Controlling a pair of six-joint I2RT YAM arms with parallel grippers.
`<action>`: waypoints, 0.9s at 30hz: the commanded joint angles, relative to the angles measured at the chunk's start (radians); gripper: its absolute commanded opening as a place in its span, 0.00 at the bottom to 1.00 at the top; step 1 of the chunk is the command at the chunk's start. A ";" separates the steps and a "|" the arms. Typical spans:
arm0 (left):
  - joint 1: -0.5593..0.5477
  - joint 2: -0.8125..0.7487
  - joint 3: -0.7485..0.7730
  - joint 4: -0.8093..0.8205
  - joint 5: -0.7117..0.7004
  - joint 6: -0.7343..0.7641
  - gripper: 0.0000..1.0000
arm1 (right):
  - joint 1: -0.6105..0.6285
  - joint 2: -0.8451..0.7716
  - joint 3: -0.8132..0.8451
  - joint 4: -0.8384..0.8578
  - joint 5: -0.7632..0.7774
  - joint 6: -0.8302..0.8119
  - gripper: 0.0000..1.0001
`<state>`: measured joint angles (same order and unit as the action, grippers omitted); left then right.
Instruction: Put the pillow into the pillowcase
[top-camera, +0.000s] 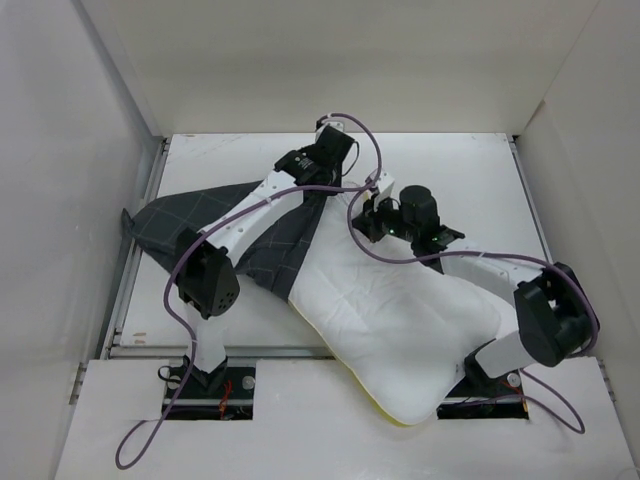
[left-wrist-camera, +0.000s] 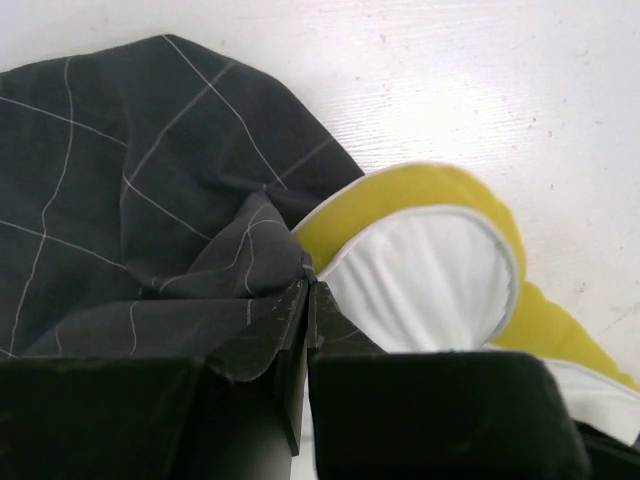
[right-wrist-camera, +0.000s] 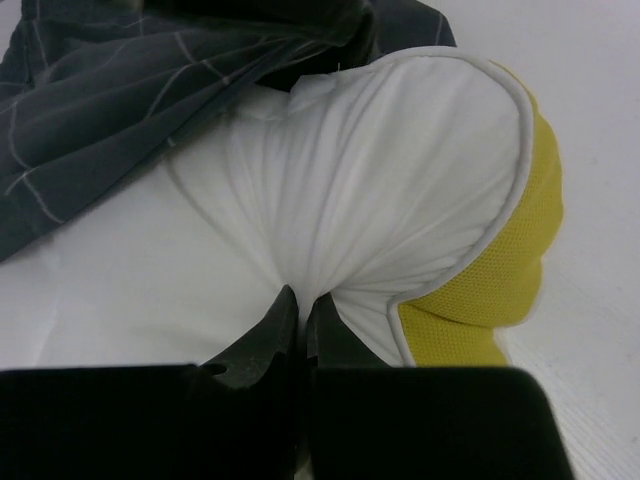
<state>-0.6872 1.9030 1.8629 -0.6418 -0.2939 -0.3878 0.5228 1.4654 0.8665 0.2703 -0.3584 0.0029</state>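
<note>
The white pillow (top-camera: 400, 320) lies across the table from the middle to the near right, its yellow band (right-wrist-camera: 495, 290) along the edge. The dark grid-check pillowcase (top-camera: 200, 225) lies at the left and overlaps the pillow's far left end. My left gripper (left-wrist-camera: 310, 290) is shut on a fold of the pillowcase's edge (left-wrist-camera: 250, 250), right beside the pillow's yellow-edged corner (left-wrist-camera: 420, 270). My right gripper (right-wrist-camera: 302, 300) is shut on a pinch of the pillow's white cover (right-wrist-camera: 330, 210) near that same corner. In the top view both grippers sit close together at the pillow's far end (top-camera: 345, 205).
White walls enclose the table on three sides. A metal rail (top-camera: 135, 270) runs along the left edge. The left arm (top-camera: 250, 215) lies over the pillowcase, and the right arm (top-camera: 480, 265) over the pillow. Purple cables loop near both wrists.
</note>
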 joint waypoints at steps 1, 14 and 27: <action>0.003 -0.021 0.051 0.044 -0.022 -0.034 0.00 | 0.085 -0.002 -0.014 0.087 -0.115 -0.029 0.00; -0.006 -0.062 0.026 0.051 -0.044 -0.034 0.00 | 0.278 0.124 -0.011 0.188 -0.082 -0.057 0.00; -0.069 -0.516 -0.430 0.179 0.179 -0.066 0.00 | -0.016 0.366 0.098 0.656 -0.154 0.423 0.00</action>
<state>-0.6846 1.5337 1.4715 -0.5022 -0.2600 -0.4534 0.6315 1.7966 0.8940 0.7372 -0.5255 0.1974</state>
